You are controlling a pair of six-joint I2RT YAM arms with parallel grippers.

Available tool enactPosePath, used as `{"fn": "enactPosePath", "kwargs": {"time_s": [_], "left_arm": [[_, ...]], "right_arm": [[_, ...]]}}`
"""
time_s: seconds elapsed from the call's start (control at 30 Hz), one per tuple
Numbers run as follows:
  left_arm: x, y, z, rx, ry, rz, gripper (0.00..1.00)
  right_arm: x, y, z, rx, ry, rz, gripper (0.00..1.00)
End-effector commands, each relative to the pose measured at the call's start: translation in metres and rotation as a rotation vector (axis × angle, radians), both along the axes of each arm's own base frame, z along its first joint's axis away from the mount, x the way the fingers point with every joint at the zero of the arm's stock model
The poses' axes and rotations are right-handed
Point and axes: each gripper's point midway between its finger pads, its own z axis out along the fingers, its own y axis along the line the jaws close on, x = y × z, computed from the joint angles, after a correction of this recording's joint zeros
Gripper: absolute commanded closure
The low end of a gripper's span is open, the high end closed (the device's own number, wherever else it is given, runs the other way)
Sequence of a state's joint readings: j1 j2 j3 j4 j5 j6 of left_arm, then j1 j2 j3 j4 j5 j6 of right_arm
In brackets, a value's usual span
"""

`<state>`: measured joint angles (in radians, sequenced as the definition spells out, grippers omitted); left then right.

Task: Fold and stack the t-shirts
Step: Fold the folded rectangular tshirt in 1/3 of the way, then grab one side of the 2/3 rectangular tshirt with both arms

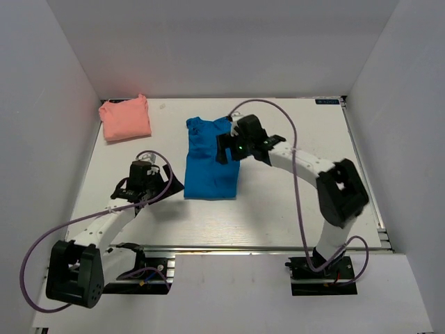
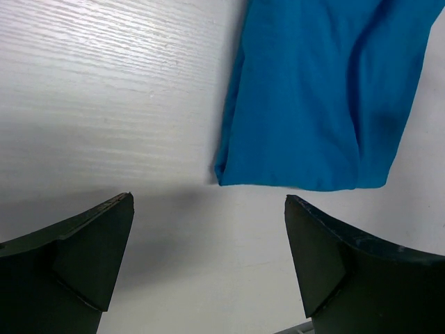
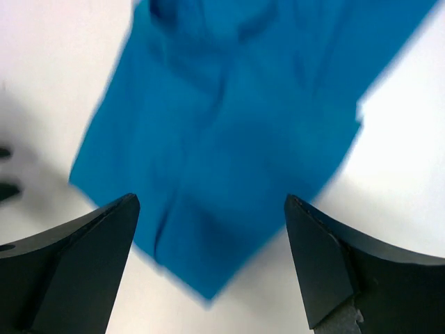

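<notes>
Your left gripper (image 2: 208, 200) and right gripper (image 3: 210, 200) both hang spread and empty. The blue t-shirt (image 1: 211, 163) lies as a long strip in the middle of the table (image 1: 278, 209), and the pink t-shirt (image 1: 125, 118) sits bundled at the far left corner. Pinch both near corners of the blue one evenly, then fold away.

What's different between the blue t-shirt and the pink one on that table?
The blue t-shirt is a long rectangle, while the pink t-shirt is a smaller, squarish bundle. The blue t-shirt lies mid-table; the pink t-shirt sits in the far left corner. Both are soft cloth lying flat on the white table, apart from each other.
</notes>
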<state>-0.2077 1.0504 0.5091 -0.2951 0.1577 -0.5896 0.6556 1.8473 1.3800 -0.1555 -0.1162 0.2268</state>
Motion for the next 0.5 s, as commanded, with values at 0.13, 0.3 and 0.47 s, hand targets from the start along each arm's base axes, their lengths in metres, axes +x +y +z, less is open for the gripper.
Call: {"fn": "enactPosePath", "kwargs": {"time_s": [0.13,0.3,0.47], "left_arm": [[0.010,-0.031,-0.011,-0.075,-0.032,-0.141,0.09],[0.016,-0.037,-0.019,-0.066,-0.036,-0.155,0.26],[0.016,-0.043,-0.031,-0.028,-0.018,-0.182,0.40]], "right_arm": [[-0.085,-0.061,-0.029,-0.004,0.188,-0.087,0.11],[-0.103,-0.059,-0.052,0.018,0.252,-0.063,0.20],[-0.105,-0.048,-0.069,0.033,0.313,-0.031,0.34]]}}
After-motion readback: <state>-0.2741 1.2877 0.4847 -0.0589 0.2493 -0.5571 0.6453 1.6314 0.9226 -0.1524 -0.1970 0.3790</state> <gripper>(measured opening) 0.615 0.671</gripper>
